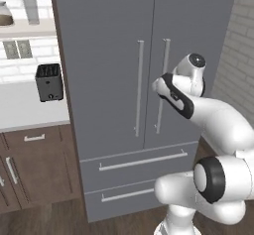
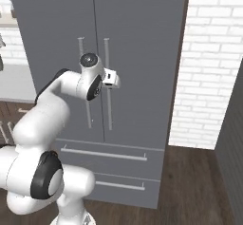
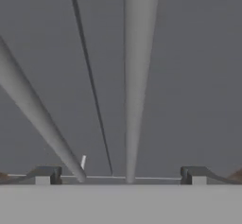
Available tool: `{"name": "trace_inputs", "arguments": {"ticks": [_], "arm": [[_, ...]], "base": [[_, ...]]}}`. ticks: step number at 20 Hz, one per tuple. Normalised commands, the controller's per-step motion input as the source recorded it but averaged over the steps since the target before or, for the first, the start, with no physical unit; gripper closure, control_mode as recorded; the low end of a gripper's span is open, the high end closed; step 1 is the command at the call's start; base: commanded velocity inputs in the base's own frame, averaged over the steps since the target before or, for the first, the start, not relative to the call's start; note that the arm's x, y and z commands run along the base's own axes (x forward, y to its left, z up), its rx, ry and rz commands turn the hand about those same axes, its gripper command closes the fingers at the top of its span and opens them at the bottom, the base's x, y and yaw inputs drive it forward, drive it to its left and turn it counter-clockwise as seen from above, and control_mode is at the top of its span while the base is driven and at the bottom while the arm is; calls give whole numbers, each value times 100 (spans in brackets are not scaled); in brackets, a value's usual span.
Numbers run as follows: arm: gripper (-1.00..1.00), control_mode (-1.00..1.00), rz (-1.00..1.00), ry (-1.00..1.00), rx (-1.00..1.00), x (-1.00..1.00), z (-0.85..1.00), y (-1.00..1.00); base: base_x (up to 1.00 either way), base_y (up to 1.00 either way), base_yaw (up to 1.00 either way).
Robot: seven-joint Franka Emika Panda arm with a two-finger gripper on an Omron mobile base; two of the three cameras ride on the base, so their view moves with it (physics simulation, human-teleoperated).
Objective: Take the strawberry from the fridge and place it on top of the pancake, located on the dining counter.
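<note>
The fridge [image 1: 114,80] stood shut, both upper doors closed along a single centre seam. Two long vertical bar handles were counted, a left handle [image 1: 139,88] and a right handle [image 1: 162,85], one either side of the seam. Below the doors were two drawers, an upper drawer [image 1: 139,162] and a lower drawer [image 1: 124,195], each carrying one horizontal bar handle. All four handles appeared intact and straight.

The strawberry could not be seen; with the doors closed, its place could not be told. The pancake and dining counter were likewise outside what the cameras covered.

One arm was present, raised in front of the doors at handle height. Its gripper [image 3: 122,175] faced the door panel, with the right handle running up between the two fingers [image 3: 47,175], which were spread wide and held nothing. No contact with the handle could be confirmed.

To the left of the fridge, one worktop [image 1: 25,110] carried one dark toaster [image 1: 49,82]. Beneath it were brown wooden cabinets [image 1: 34,164]. A white brick wall [image 2: 209,67] stood to the right of the fridge.
</note>
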Motion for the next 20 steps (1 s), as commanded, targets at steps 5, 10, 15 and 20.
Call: {"name": "trace_inputs", "arguments": {"ticks": [5,10,15,20], "arm": [[-100,-100,-2,-2,1,44,0,-13],[-100,-100,0,-5,0,36,0,-21],[-100,-100,0,0,0,65,0,0],[-100,-100,0,-5,0,62,-7,0]], "base": [[0,0,0],[0,0,0],[0,0,0],[0,0,0]]}}
